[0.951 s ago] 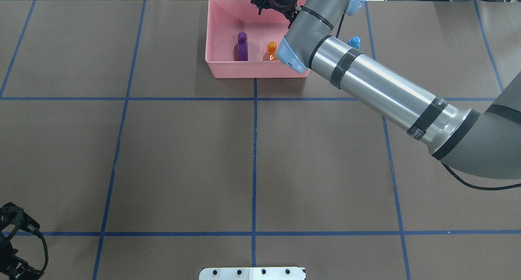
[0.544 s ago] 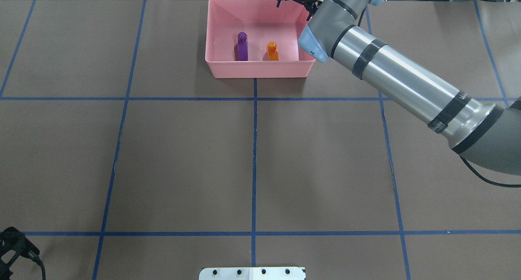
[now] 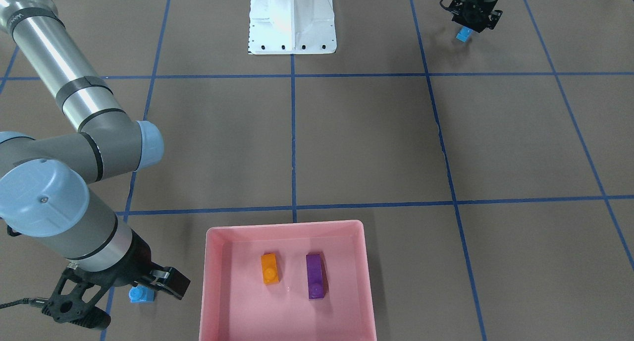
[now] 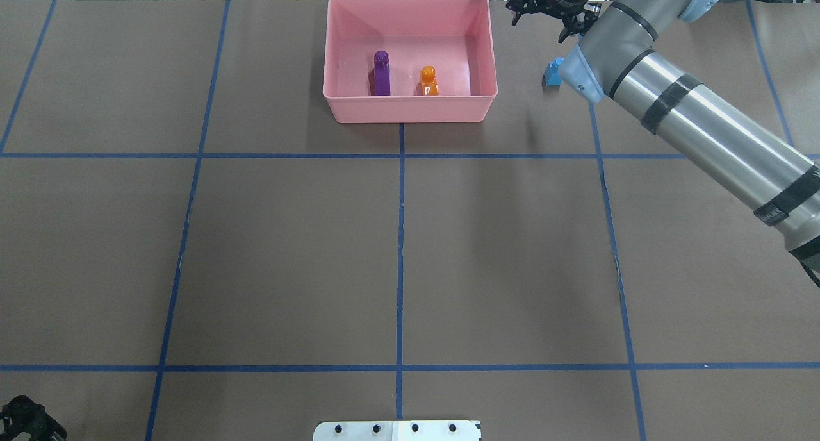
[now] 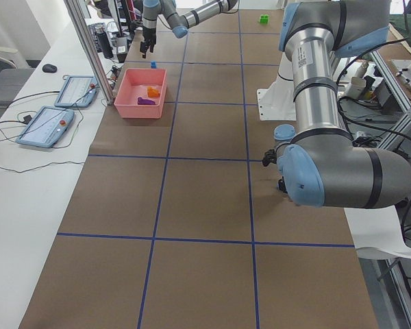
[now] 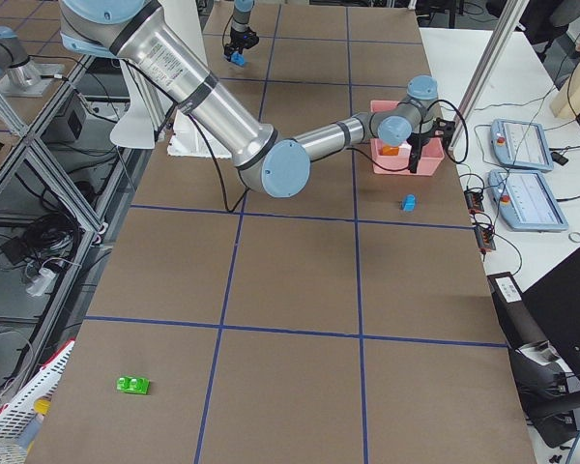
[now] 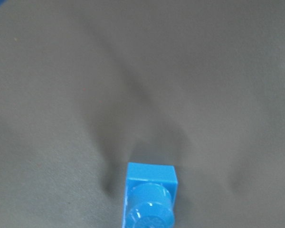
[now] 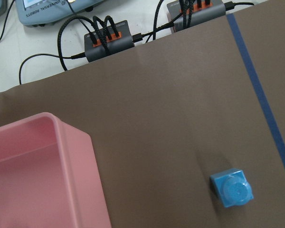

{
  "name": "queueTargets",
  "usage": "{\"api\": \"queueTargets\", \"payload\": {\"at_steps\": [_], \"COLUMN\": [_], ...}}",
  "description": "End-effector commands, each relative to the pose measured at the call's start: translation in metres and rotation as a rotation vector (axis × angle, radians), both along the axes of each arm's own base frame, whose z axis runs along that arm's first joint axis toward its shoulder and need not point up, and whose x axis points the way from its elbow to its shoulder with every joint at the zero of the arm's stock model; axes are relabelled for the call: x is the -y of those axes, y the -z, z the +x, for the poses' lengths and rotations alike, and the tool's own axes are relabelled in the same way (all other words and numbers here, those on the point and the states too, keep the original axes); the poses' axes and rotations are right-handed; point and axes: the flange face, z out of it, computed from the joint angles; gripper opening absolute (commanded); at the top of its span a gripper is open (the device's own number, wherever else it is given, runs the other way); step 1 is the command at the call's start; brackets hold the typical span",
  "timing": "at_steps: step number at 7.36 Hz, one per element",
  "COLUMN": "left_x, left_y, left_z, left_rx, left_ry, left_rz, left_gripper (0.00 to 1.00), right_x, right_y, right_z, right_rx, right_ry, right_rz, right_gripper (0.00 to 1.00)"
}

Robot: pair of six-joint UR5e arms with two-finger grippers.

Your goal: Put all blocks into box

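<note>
The pink box (image 3: 285, 225) (image 4: 410, 111) holds the orange brick (image 3: 270, 268) (image 4: 428, 82) and the purple brick (image 3: 315, 276) (image 4: 382, 74). A small blue brick (image 3: 141, 295) (image 4: 552, 72) (image 8: 232, 187) stands on the table just outside the box's right wall. My right gripper (image 3: 121, 296) (image 4: 548, 8) hovers beside it, jaws spread and empty. My left gripper (image 3: 473, 24) hangs just over another blue brick (image 3: 464, 33) (image 7: 149, 199) near the robot's side, jaws apparently spread. The green brick (image 6: 133, 385) lies far off on the right end.
The white robot base (image 3: 291, 19) stands at the near table edge. Cable boxes (image 8: 107, 38) and tablets (image 6: 522, 145) lie beyond the table's far edge behind the box. Blue tape lines cross the brown table cover.
My right gripper has moved from over the box to the right, past its right wall, towards the small blue brick. My left gripper has slid towards the bottom edge of the overhead view.
</note>
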Motion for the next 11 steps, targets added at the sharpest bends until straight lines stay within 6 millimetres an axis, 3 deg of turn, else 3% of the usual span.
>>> {"api": "queueTargets", "payload": {"at_steps": [1,3,4,5,6,7,10,11], "left_x": [-0.002,-0.001,-0.001,0.000,0.007,0.026,0.055,0.081], "left_y": [-0.006,-0.008,-0.009,-0.007,0.000,0.019,0.048,0.067], "left_z": [-0.002,-0.004,-0.003,-0.004,-0.005,-0.008,-0.013,-0.007], "left_rx": [0.017,0.023,0.024,0.020,0.007,-0.033,-0.101,-0.162], "left_ry": [-0.001,0.003,0.003,0.008,0.031,0.085,0.159,0.210], "left_rz": [-0.002,-0.001,-0.001,-0.002,-0.006,-0.015,-0.065,-0.077], "left_gripper": [0.74,0.43,0.13,0.00,0.00,0.00,0.00,0.00], "right_x": [-0.002,-0.012,-0.012,-0.016,-0.020,-0.025,-0.020,-0.023], "right_y": [-0.024,-0.065,-0.068,-0.083,-0.099,-0.115,-0.107,-0.104], "right_z": [0.007,0.012,0.012,0.014,0.018,0.020,-0.003,-0.027], "right_rx": [-0.022,-0.056,-0.059,-0.067,-0.084,-0.103,-0.127,-0.158], "right_ry": [0.018,0.057,0.063,0.067,0.096,0.112,0.112,0.116], "right_rz": [0.001,0.014,0.015,0.002,0.017,0.021,0.022,0.039], "right_gripper": [1.00,1.00,1.00,1.00,1.00,1.00,1.00,1.00]}}
